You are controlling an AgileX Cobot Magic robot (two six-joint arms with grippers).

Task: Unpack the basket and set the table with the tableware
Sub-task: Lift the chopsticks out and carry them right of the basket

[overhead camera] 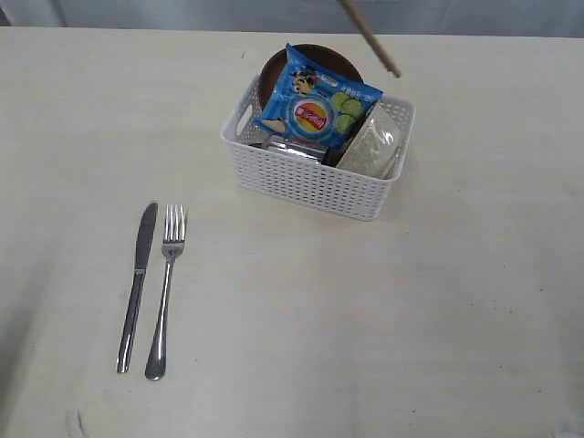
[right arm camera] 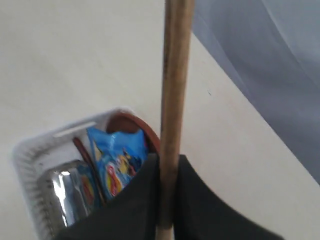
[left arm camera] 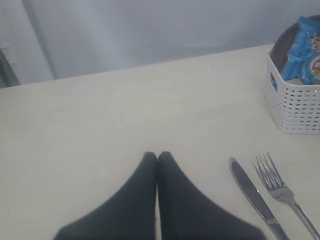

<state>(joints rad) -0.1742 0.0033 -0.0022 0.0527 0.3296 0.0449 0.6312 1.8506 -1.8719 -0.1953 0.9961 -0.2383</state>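
On table [overhead camera: 365,319]: one knife [overhead camera: 137,287], one fork [overhead camera: 165,292] | basket [overhead camera: 310,182]: one chip bag [overhead camera: 317,108]

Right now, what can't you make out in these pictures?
- Exterior view: the right gripper is cut off by the top edge; only its chopstick shows.
- Exterior view: the chip bag covers most of the plate and cup.

A plain grey backdrop [left arm camera: 150,35] fills the far side, softly lit.
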